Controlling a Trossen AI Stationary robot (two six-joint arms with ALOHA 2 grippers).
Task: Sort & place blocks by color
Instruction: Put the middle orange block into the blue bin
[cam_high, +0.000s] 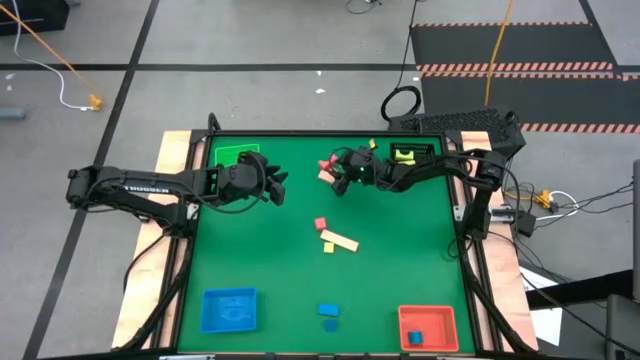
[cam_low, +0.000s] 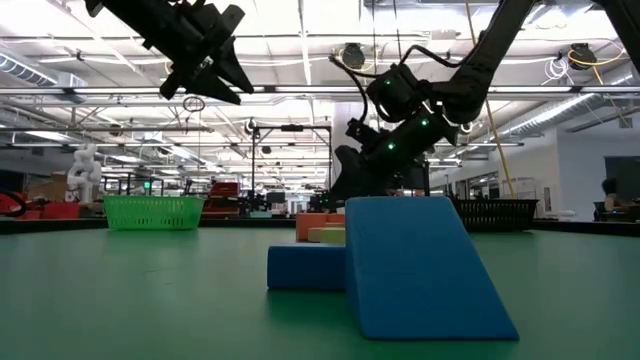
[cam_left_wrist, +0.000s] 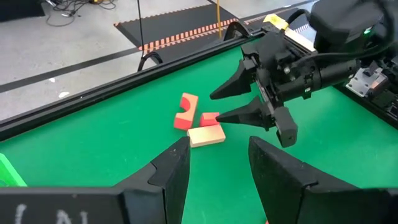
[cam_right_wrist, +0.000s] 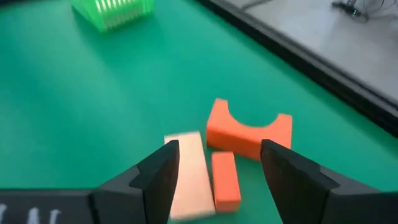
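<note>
The right end effector (cam_right_wrist: 214, 165) hangs released over a small red bar (cam_right_wrist: 225, 180), beside a cream bar (cam_right_wrist: 189, 174) and red arch (cam_right_wrist: 249, 132) on the bench (cam_high: 400, 260). The left end effector (cam_left_wrist: 217, 168) waits released nearby.
</note>
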